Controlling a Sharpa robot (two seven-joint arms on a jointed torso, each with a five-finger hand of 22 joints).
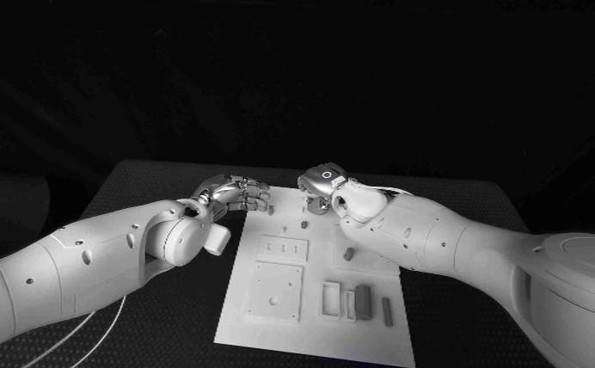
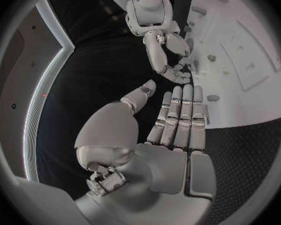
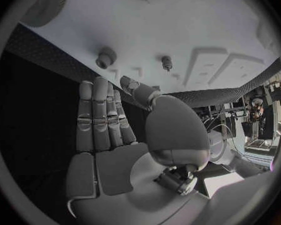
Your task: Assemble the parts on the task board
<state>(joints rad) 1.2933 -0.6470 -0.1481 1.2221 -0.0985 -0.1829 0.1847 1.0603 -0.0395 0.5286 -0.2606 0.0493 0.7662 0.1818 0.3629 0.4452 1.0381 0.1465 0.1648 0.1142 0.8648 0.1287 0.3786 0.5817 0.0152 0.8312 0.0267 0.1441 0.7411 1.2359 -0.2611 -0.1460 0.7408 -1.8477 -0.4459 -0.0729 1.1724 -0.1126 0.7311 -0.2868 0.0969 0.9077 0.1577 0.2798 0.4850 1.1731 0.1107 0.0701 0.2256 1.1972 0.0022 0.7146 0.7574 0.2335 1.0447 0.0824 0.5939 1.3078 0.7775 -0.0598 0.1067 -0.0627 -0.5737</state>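
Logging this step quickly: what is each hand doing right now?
Left hand: open, fingers straight, holding nothing.
Right hand: open, fingers straight, holding nothing.

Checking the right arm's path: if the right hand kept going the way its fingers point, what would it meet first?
Probably the task board: the right hand is open, its fingers aimed at the board's edge near a small peg. Depth is unclear.

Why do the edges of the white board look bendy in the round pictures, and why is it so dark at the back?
Left and right wrist views: fisheye lenses curve the task board's straight edges, inside a dark round frame. Head view: the board keeps straight edges; light falls on it and the arms, while the room behind stays black.
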